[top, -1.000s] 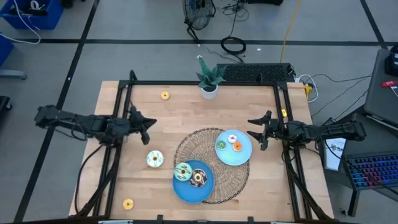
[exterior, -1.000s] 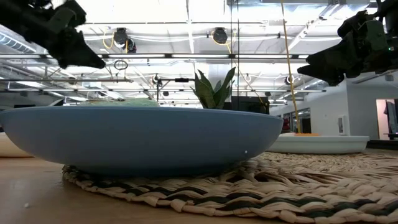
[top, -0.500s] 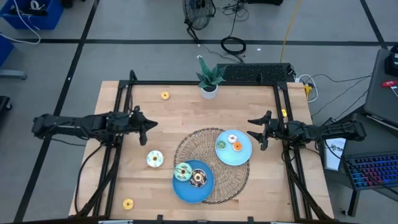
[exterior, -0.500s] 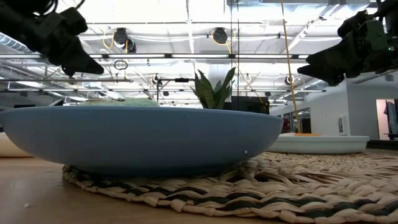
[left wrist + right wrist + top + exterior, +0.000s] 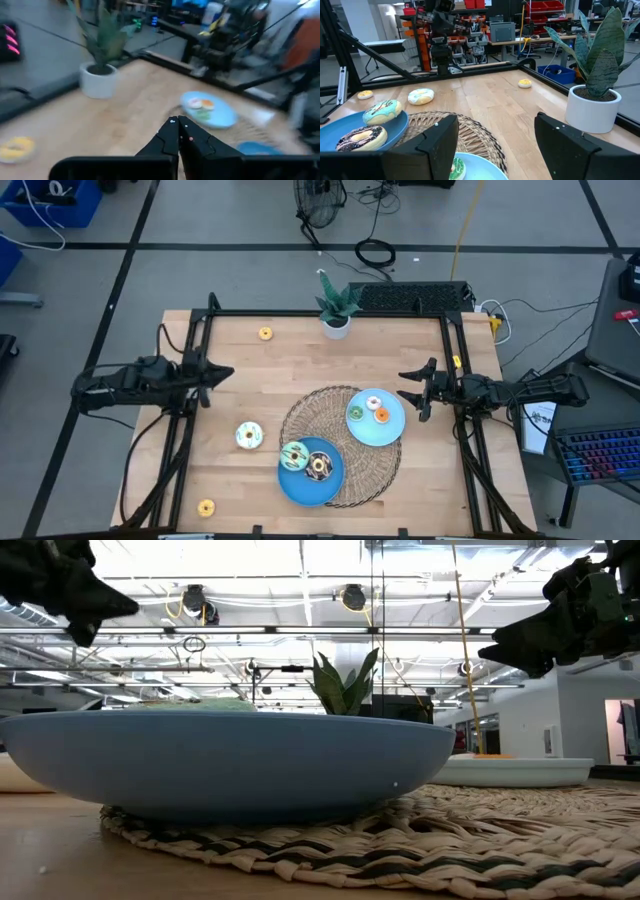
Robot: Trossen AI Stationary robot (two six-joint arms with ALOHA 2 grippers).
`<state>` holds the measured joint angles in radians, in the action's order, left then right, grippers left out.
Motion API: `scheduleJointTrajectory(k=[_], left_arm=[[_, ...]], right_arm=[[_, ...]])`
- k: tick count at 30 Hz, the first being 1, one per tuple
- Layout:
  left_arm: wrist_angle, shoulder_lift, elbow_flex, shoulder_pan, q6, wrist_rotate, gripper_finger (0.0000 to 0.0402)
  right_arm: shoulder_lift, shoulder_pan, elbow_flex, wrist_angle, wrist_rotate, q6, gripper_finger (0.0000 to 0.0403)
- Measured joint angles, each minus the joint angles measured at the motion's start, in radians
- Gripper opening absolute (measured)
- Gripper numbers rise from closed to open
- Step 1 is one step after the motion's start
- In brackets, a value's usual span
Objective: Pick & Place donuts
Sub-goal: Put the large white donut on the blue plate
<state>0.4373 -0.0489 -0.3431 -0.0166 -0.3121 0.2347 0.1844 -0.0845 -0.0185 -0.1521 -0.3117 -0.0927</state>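
Readable text: none on the table (image 5: 300,360), the plates or the donuts.
Labels and brands: none legible on either arm or on the plant pot (image 5: 592,107).
Room beyond the table: shelves and red bins (image 5: 547,6) show no lettering that can be made out.
Numbers and signs: none legible in any view.
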Motion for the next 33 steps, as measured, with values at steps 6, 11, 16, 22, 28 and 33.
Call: scheduleJointTrajectory(k=[6, 11, 16, 22, 28, 33], left_arm=[[-0.013, -0.048, 0.0, 0.006, -0.131, -0.471, 0.0009], [0.037, -0.23, -0.022, 0.062, -0.111, -0.503, 0.0014], [0.206, -0.471, -0.097, 0.133, -0.038, -0.352, 0.0005], [0.275, -0.752, -0.263, 0.258, -0.082, -0.222, 0.0003], [0.537, -1.008, -0.513, 0.381, -0.083, -0.047, 0.0004], [0.617, -1.153, -0.656, 0.399, -0.141, -0.065, 0.0019]], right_arm=[[0.0, 0.0, 0.0, 0.0, 0.0, 0.0, 0.0242], [0.0, 0.0, 0.0, 0.0, 0.0, 0.0, 0.0242], [0.0, 0.0, 0.0, 0.0, 0.0, 0.0, 0.0242], [0.0, 0.0, 0.0, 0.0, 0.0, 0.0, 0.0242], [0.0, 0.0, 0.0, 0.0, 0.0, 0.0, 0.0242], [0.0, 0.0, 0.0, 0.0, 0.0, 0.0, 0.0242]])
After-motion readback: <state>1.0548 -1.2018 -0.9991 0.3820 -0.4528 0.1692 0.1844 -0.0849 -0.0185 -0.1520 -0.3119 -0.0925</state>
